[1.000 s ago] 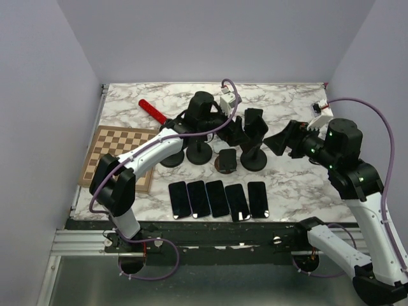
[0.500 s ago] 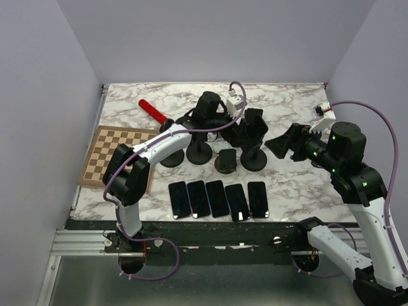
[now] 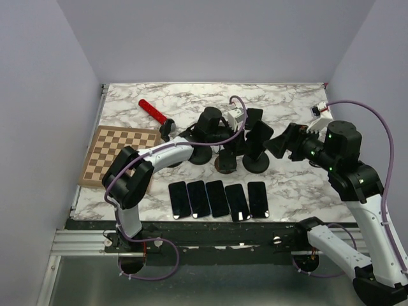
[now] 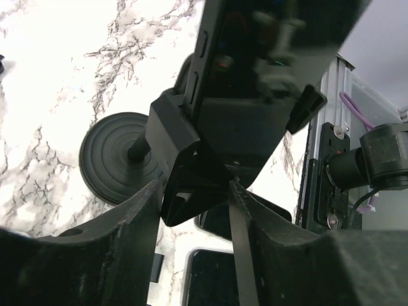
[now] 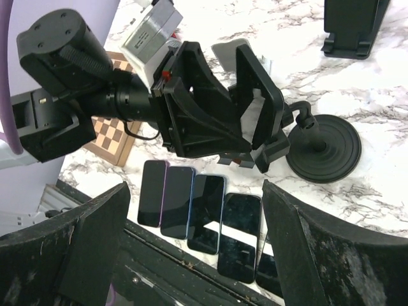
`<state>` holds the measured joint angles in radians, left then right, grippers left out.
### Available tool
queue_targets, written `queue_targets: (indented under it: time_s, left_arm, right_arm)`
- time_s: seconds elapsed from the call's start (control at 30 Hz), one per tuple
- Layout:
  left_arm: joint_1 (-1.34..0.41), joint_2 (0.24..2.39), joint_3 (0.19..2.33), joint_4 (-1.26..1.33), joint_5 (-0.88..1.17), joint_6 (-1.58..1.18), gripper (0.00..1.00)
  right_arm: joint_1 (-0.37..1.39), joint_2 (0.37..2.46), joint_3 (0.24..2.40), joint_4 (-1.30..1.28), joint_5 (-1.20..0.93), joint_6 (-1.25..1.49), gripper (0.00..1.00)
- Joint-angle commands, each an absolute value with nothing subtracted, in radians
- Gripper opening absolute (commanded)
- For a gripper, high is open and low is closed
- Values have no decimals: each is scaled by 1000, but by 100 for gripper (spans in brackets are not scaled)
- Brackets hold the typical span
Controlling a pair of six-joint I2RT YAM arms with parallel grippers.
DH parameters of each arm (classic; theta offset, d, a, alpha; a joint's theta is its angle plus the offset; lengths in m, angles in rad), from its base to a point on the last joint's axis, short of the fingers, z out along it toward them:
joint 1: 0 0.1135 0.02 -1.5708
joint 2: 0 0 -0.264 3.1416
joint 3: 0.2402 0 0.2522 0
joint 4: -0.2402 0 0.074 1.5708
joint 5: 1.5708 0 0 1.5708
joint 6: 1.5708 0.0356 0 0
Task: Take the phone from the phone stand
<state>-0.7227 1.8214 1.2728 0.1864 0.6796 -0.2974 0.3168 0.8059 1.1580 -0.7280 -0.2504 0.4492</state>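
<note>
**A:** From above, what do you count?

**B:** Five dark flat phones [image 3: 217, 199] lie in one row at the lower centre. There is one brown chequered board [image 3: 118, 156] at the left and one red stick [image 3: 152, 111] at the upper left. Several black stands are in the middle, but the left arm covers some, so I cannot count them surely.

**A:** And the task's phone?

**B:** One black upright phone [image 3: 261, 132] sits in the black round-footed phone stand [image 3: 257, 163], just right of centre. The left gripper [image 3: 245, 136] is on that stand. The right gripper [image 3: 279, 141] hangs just beside it, on the right.

**A:** The left wrist view?

**B:** The phone [image 4: 268, 57] is at the top, in its cradle. Both fingers [image 4: 127, 223] are clenched on the cradle's bracket, one on each side. The stand's foot [image 4: 111, 159] is at the left.

**A:** The right wrist view?

**B:** The right gripper [image 5: 196, 191] is spread wide and holds nothing. The stand [image 5: 322, 150] is at the right.

**A:** What differs from a second ago?

**B:** The left arm has come down lower, onto this stand. The right gripper has hardly moved.
</note>
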Motion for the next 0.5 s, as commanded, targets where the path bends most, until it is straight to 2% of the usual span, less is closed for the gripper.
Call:
queue_targets:
  time_s: [0.0, 0.13, 0.23, 0.47]
  left_arm:
    - [-764, 1746, 1195, 296, 570, -344, 50]
    - [-804, 1704, 1133, 370, 470, -373, 45]
    - [-823, 1686, 1094, 421, 412, -399, 44]
    - [-832, 1681, 1067, 470, 371, -442, 43]
  right_arm:
    - [317, 817, 1140, -740, -214, 471, 92]
    - [316, 855, 1161, -798, -56, 502, 92]
    - [317, 921, 1193, -873, 79, 521, 100]
    - [318, 982, 1234, -919, 147, 598, 100]
